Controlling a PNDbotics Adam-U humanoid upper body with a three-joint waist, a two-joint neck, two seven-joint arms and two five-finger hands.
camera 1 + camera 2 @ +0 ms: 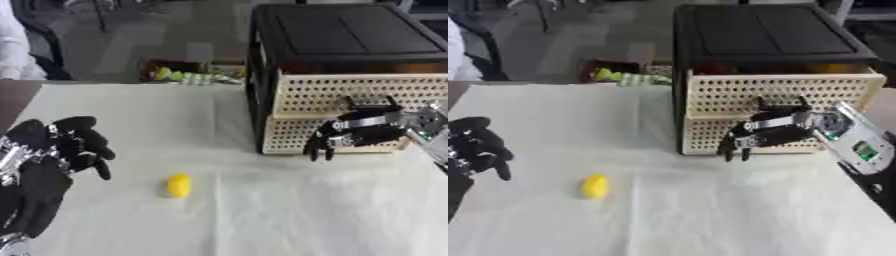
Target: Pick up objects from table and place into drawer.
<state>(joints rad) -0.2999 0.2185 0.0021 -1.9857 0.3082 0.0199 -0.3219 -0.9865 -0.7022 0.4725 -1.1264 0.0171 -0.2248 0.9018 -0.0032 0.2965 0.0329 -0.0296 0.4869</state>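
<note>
Your right hand (767, 131) hangs with fingers curled, holding nothing, against the lower drawer (710, 136) at right; your left hand (61, 147) idles relaxed at left, the lemon (178, 185) lower-centre

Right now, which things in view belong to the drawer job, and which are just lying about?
Job:
- yellow object on the table
- drawer unit
- right hand at the unit's front
- left hand, idle at the left

Lying about:
- yellow-green items beyond the table's far edge
</note>
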